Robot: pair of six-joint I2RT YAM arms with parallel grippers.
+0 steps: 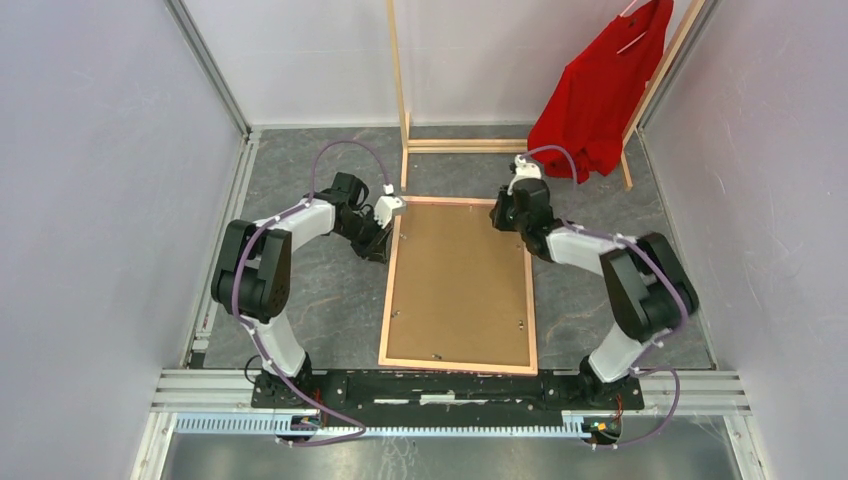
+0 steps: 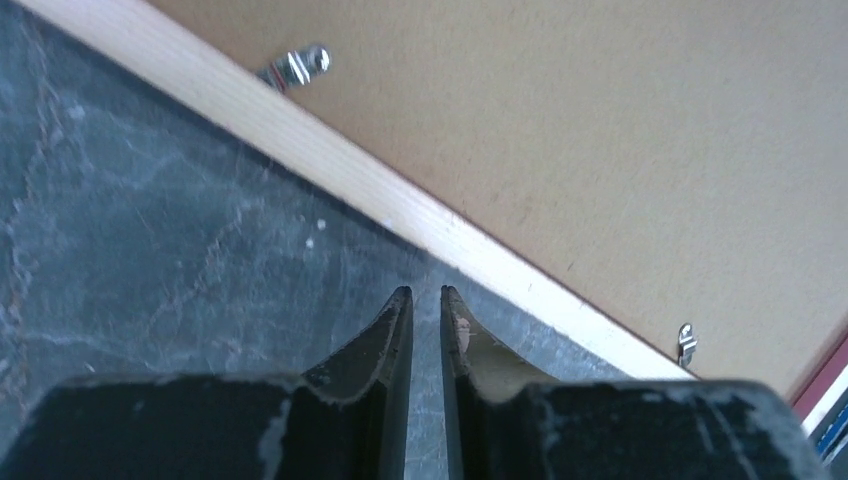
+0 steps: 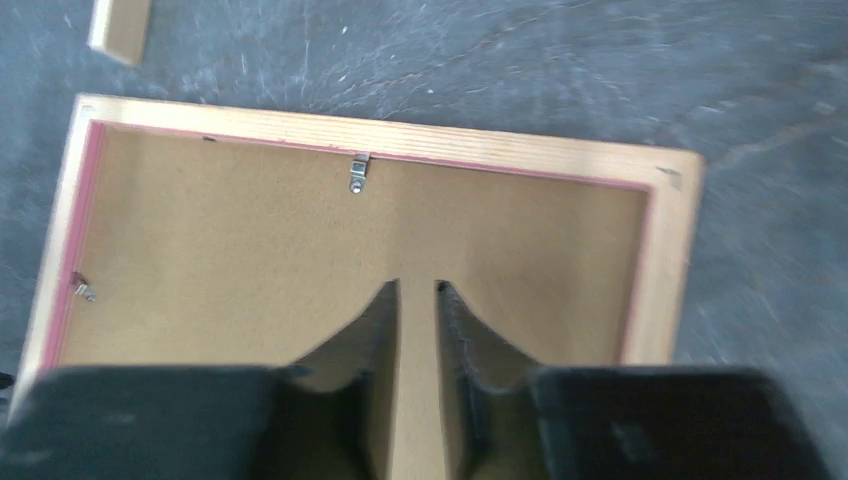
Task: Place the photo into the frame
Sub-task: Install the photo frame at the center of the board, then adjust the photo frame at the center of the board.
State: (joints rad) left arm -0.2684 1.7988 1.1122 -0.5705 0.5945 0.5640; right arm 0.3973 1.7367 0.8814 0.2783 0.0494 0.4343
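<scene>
While face down, frame on table

The left arm rises from its base at the near edge with its elbow pushed out to the left, and the forearm then reaches far and to the right. Its wrist bends over, so the left gripper points down and toward the near right. From the wrist view its two fingers stand almost together, with only a thin slit between them and nothing in it. The right arm is posed much the same on the other side: elbow out to the right, forearm running far and left, and the right gripper tipped downward. Its fingers are also barely parted, with a narrow empty gap between the tips.
</scene>
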